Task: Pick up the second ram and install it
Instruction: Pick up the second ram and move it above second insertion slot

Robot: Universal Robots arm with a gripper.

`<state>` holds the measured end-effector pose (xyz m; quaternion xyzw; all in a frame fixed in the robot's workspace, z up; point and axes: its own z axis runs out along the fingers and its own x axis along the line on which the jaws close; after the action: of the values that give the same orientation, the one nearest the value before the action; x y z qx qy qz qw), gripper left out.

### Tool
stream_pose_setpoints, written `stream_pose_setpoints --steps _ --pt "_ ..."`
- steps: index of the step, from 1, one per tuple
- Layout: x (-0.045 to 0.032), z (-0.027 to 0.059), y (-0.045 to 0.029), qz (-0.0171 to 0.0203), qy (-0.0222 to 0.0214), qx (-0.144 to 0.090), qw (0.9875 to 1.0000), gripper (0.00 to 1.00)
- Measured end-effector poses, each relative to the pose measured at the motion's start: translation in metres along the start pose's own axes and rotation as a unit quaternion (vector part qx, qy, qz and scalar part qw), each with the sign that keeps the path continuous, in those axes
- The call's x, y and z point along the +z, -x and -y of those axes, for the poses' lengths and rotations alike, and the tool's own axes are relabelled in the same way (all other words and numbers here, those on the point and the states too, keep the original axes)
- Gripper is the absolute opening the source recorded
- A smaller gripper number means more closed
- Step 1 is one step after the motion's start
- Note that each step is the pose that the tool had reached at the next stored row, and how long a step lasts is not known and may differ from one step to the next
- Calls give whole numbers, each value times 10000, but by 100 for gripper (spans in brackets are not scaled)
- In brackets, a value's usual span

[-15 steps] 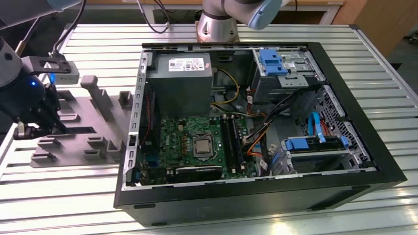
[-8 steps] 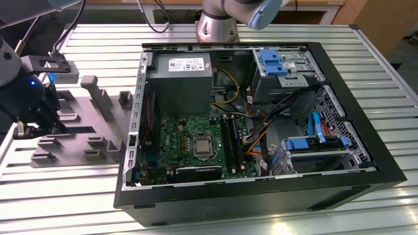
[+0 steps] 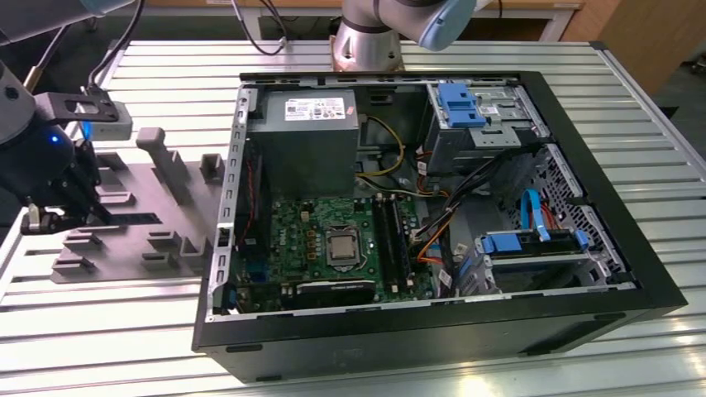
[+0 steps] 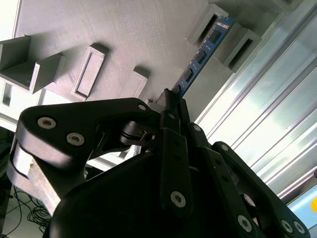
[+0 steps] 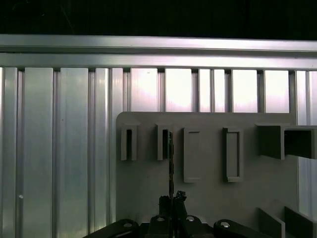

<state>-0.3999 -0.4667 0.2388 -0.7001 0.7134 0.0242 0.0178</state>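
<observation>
The second ram is held on edge above the grey moulded tray, its far end free in the air and its near end clamped in the gripper, whose jaws are drawn narrow onto the blue board. In the exterior view the tray lies on the slatted metal table, to the exterior view's left of the open computer case with its green motherboard
</observation>
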Motion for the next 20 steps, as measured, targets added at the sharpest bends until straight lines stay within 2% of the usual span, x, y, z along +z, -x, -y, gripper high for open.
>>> stream_pose_setpoints --steps 20 --pt "-48 0 3 0 -1 0 10000 14"
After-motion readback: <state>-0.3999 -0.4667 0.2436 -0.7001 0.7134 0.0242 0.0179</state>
